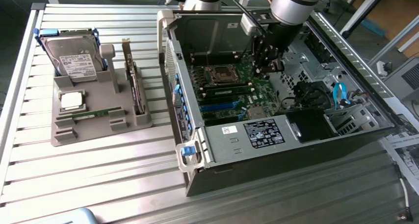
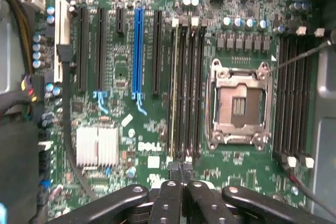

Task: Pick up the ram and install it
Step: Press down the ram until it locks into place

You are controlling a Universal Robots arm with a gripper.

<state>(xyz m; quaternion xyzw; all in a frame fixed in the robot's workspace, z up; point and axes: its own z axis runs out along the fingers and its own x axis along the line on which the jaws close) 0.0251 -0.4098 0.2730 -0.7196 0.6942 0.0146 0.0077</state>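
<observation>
The ram (image 2: 172, 93) stands on edge in the outermost memory slot beside the empty processor socket (image 2: 240, 103); in the exterior view the ram (image 1: 229, 92) is a green strip just below that socket (image 1: 219, 73). My gripper (image 2: 180, 170) is shut with nothing between its fingers. Its tips hang over the near end of the memory slots, right by the ram's end; I cannot tell whether they touch it. The gripper (image 1: 265, 67) reaches down into the open computer case (image 1: 281, 150).
A grey tray (image 1: 98, 131) on the exterior view's left holds a hard drive (image 1: 75, 57), a silver processor chip (image 1: 72, 100), an upright expansion card (image 1: 134, 84) and another thin green stick (image 1: 88, 114). Cables and the drive cage crowd the case's right side.
</observation>
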